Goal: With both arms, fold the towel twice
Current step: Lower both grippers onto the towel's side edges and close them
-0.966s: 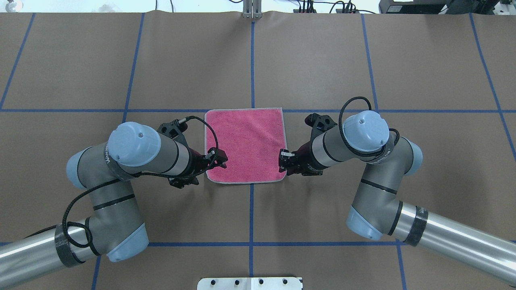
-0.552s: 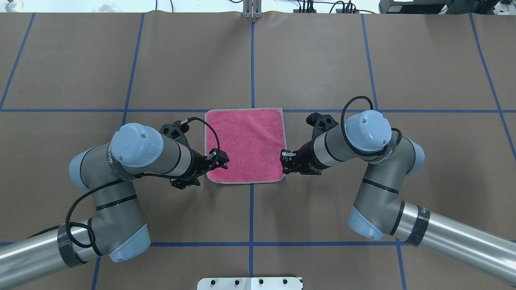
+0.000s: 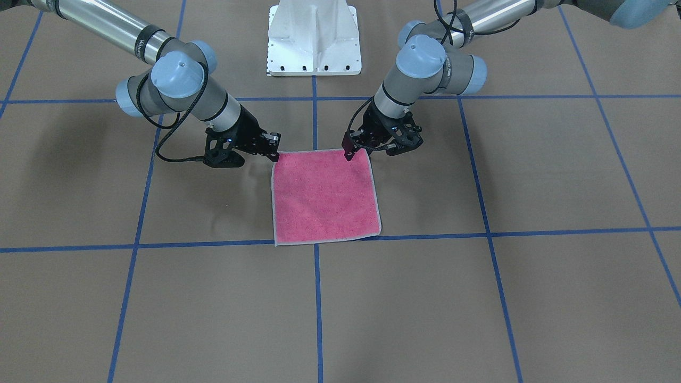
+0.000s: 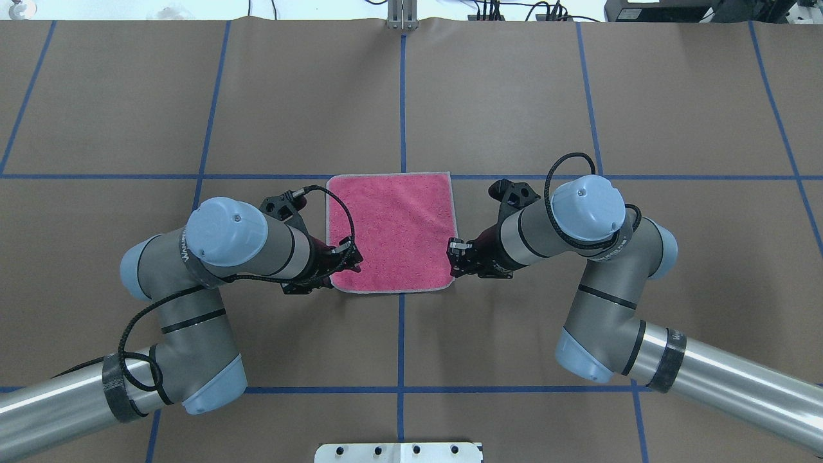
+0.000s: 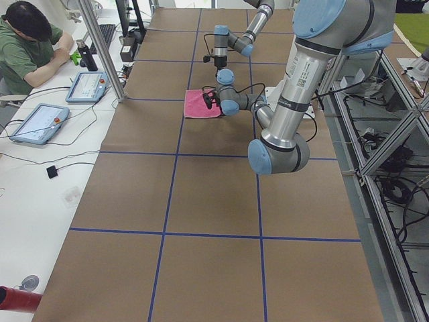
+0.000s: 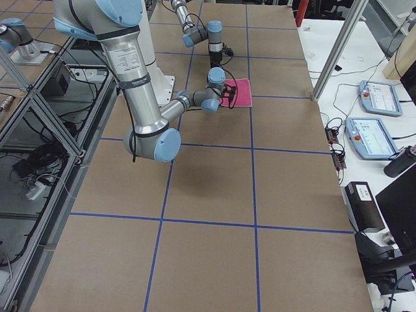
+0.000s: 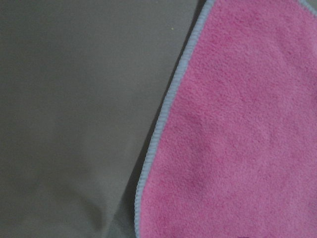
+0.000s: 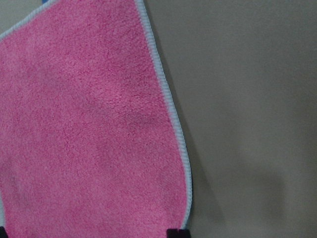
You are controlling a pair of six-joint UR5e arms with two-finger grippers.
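Two grippers flank the pink towel [image 4: 390,231], flat mid-table [image 4: 514,96] far from every edge, at its robot-side corners: the right wrist view shows the right gripper [image 4: 453,256] parted, dark fingertips [image 8: 173,233] astride the cloth, while for the left gripper [image 4: 350,257] no view tells released or clenched.

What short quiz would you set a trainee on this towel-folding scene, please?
1. True or false: the towel is already folded once.
2. Which towel face is up? A pink, B dark grey, C white.
3. Fill in: the left pincer and right pincer sit at the towel's two corners ____ the white base.
Key: 1 false; 2 A; 3 nearest.
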